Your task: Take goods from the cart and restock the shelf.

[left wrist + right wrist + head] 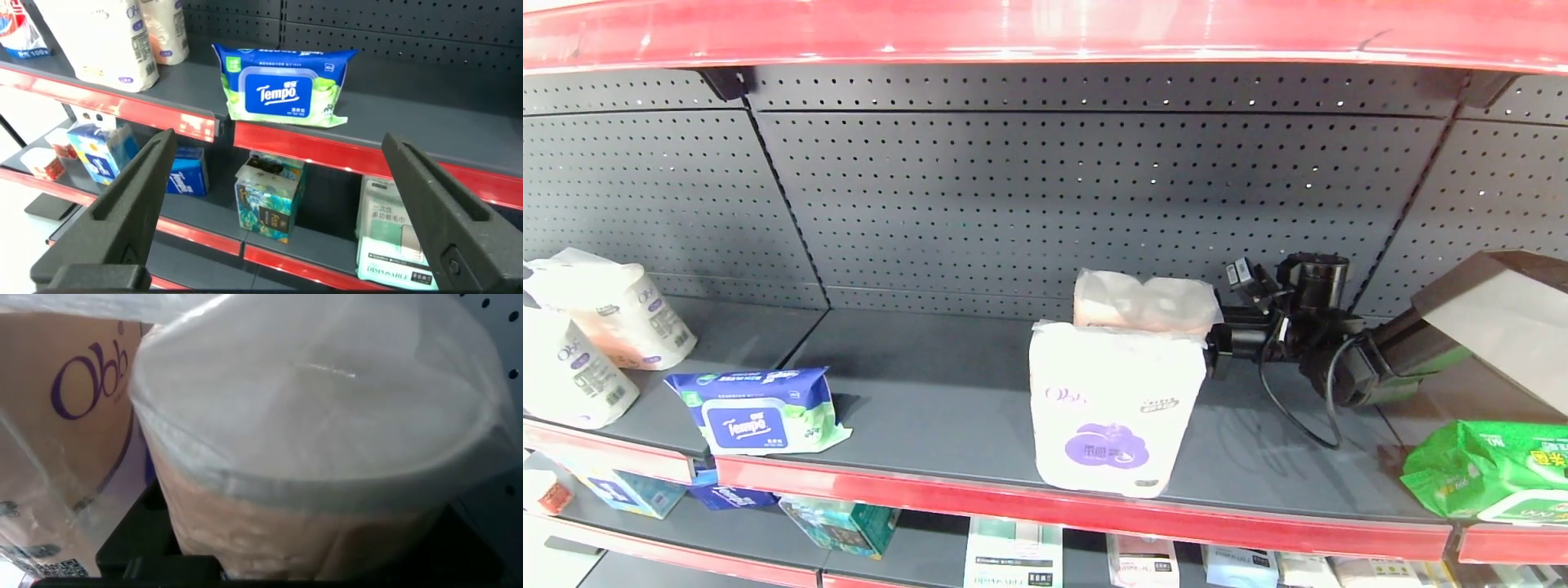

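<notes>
A peach toilet-roll pack (pixel 1143 304) stands on the grey middle shelf (pixel 947 392), right behind a white pack with purple print (pixel 1115 408). My right gripper (pixel 1217 335) reaches in from the right and is shut on the peach pack, which sits very close in the right wrist view (pixel 327 457) with the white pack (pixel 65 400) beside it. My left gripper (pixel 278 139) hangs open and empty in front of the shelf's red edge, facing a blue wipes pack (pixel 282 82).
The blue wipes pack (pixel 760 408) lies front left on the shelf, two roll packs (pixel 605 314) at the far left, a green pack (pixel 1494 469) at the far right. Boxed goods (pixel 270 196) fill the lower shelf. Bare shelf lies between wipes and white pack.
</notes>
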Tool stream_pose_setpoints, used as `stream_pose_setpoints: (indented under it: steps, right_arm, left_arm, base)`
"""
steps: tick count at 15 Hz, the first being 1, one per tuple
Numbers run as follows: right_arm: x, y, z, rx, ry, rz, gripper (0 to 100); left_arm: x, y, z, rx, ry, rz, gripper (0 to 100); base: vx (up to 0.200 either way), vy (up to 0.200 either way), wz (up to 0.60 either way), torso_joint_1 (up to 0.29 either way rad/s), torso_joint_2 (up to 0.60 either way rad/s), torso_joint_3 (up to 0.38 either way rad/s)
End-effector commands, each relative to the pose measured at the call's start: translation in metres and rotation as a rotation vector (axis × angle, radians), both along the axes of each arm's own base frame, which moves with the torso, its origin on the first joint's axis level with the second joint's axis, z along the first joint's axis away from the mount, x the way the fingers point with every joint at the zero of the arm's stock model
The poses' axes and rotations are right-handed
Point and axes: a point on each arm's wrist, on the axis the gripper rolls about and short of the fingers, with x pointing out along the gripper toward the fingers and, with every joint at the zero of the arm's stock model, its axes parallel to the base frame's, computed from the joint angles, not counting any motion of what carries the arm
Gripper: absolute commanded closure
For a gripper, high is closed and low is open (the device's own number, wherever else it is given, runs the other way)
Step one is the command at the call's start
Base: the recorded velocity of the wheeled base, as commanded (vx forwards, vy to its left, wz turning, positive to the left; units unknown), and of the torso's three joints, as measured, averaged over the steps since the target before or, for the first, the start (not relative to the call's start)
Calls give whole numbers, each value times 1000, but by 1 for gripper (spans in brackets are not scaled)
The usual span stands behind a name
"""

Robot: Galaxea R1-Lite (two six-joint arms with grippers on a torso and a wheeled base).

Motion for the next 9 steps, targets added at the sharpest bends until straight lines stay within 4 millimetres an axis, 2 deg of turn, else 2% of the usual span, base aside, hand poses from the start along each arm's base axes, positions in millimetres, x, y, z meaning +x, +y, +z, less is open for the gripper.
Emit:
stream_pose_setpoints:
  steps: [1, 4, 9]
  right_arm:
    - [2, 4, 0, 0, -8, 7, 100]
    - [2, -3, -1, -1, 2, -15, 100]
    - [0, -3, 2, 1, 13, -20, 100]
  left_arm:
    - [0, 0, 0, -1, 1, 1, 0]
    - [0, 0, 0, 0, 0, 1, 0]
    - [0, 0, 0, 0, 0, 1, 0]
  base:
    - [0, 0, 0, 0, 0, 0]
    - [0, 0, 0, 0, 0, 0]
    - [0, 0, 0, 0, 0, 0]
